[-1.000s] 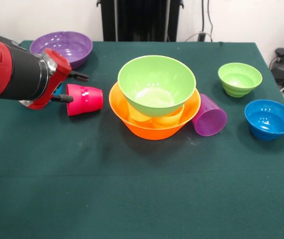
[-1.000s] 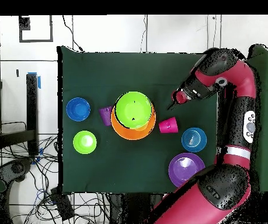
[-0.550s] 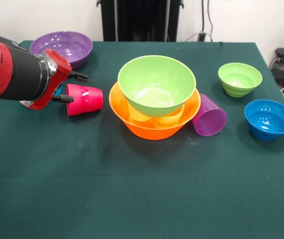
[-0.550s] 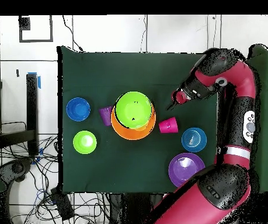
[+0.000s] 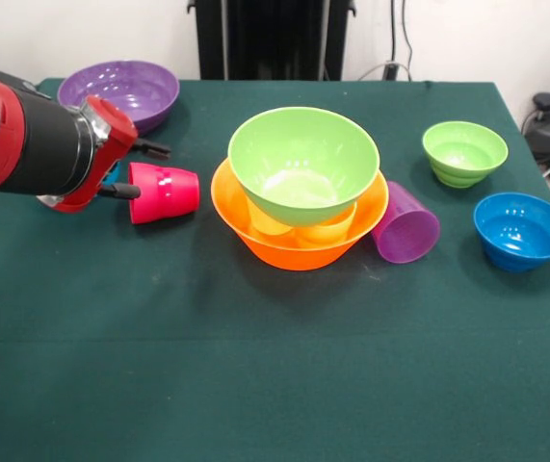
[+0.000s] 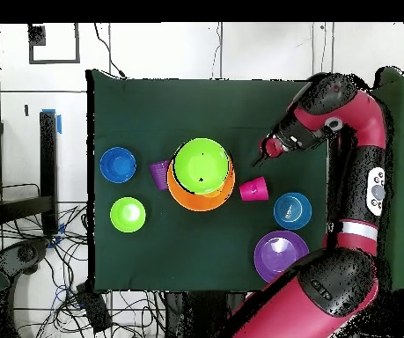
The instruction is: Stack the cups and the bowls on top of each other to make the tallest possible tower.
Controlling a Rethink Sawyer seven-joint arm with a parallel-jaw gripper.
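One red-pink cup (image 5: 164,192), left of frame, lies tipped on the tabletop (image 5: 255,366), light, rigid, slick; take its ribbed wall with the gripper (image 5: 144,169), jaws open, empty.

A large bowl (image 5: 303,159) sits on yellow cups in a larger bowl (image 5: 299,236) at the table's (image 5: 255,385) centre. One toppled cup (image 5: 164,192) lies to its left, another (image 5: 406,224) touches its right. Two small bowls (image 5: 464,151) (image 5: 522,229) stand farther right; another large bowl (image 5: 120,89) sits back left.
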